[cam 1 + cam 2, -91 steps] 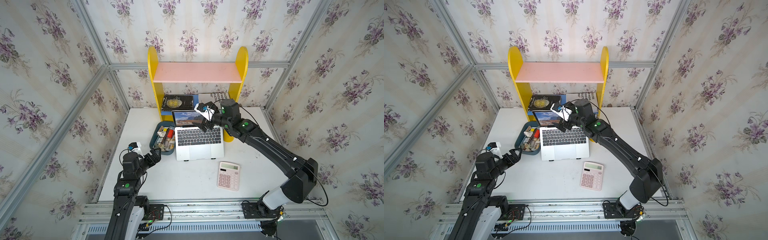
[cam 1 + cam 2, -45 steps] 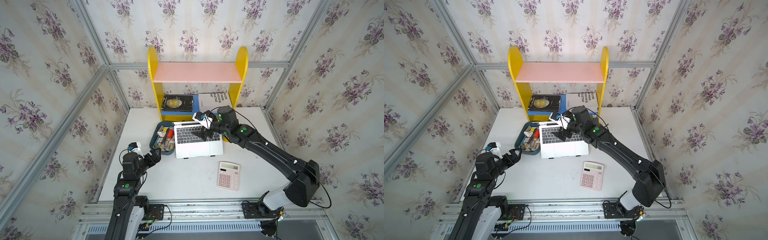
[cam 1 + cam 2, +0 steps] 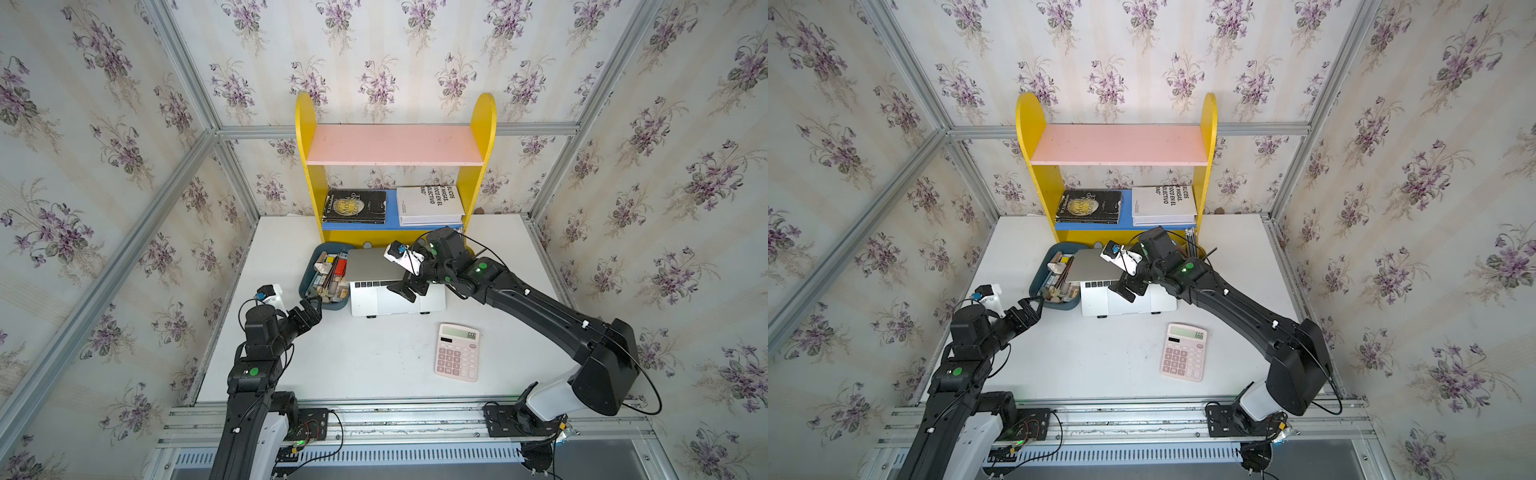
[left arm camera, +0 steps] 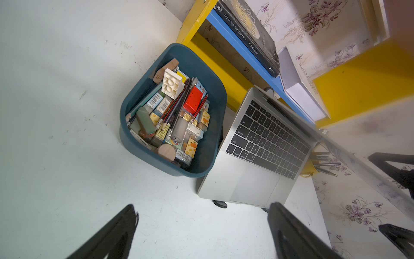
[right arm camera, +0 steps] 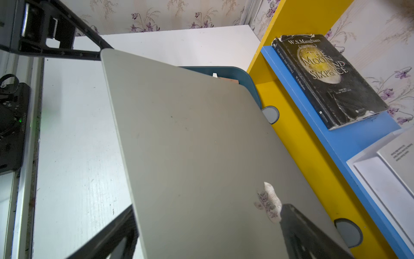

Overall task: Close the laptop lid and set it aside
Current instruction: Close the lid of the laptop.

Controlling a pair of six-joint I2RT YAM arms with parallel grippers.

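While the laptop (image 3: 395, 297) sits far-centre on the table (image 3: 374, 357), just right of a blue tray (image 3: 306, 286), both top views show the laptop lid (image 3: 370, 266) slanted half down under the right arm (image 3: 519, 299), jaws apart, and the left arm (image 3: 257, 332) near left, jaws apart and empty. The left wrist view shows the keyboard (image 4: 268, 139) uncovered; the right wrist view, the laptop lid (image 5: 190, 145) between spread jaws. Closing is in hand; the next move likely calls for pressing it flat, then setting the laptop aside.

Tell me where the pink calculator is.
In both top views the pink calculator lies flat on the white table, on the robot's right, nearer the robot than the laptop.
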